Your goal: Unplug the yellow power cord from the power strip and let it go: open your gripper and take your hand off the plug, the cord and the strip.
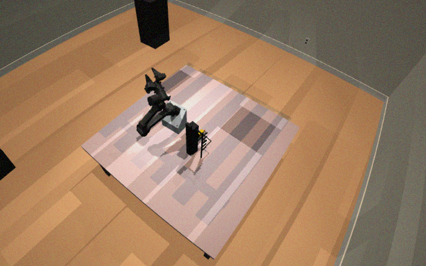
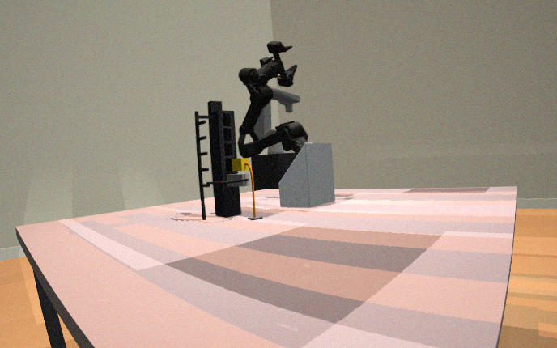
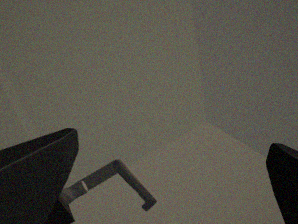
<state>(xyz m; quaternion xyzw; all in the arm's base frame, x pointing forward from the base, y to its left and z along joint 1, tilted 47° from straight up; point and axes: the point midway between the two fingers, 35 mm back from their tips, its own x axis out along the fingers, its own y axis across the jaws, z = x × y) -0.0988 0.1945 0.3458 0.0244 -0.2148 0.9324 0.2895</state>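
Taking the power strip (image 2: 221,158) as the landmark and reading the exterior view from left to right: to its left stands a thin black rack (image 2: 201,163) with short rungs, upright on the bench (image 2: 287,286), with one bar reaching across to the strip's lower part. The strip itself is a tall black tower standing on end, so its sockets face sideways and a plug has to be drawn out level, not lifted.

On the strip's right face, about midway up, sits the yellow plug (image 2: 240,163), seated against the strip, so the unplugging is not yet done. Just below it a grey plug (image 2: 237,179) sits in the next socket. From the yellow plug the yellow cord (image 2: 252,188) arcs out and drops to a small dark foot on the bench just right of the strip's base; that loop leaves slack, so the plug should come free without dragging the strip.

Further right, behind the strip, is the grey wedge-shaped block (image 2: 308,174) that the arm is mounted on. The arm is folded back and high above the strip, and the pincer (image 2: 283,61) is raised well apart from the plug, cord and strip. Its jaws stand wide, near full spread, holding nothing; the wrist view shows wall and a thin grey hooked bar between them. I judge that the reach toward the plug has yet to begin.
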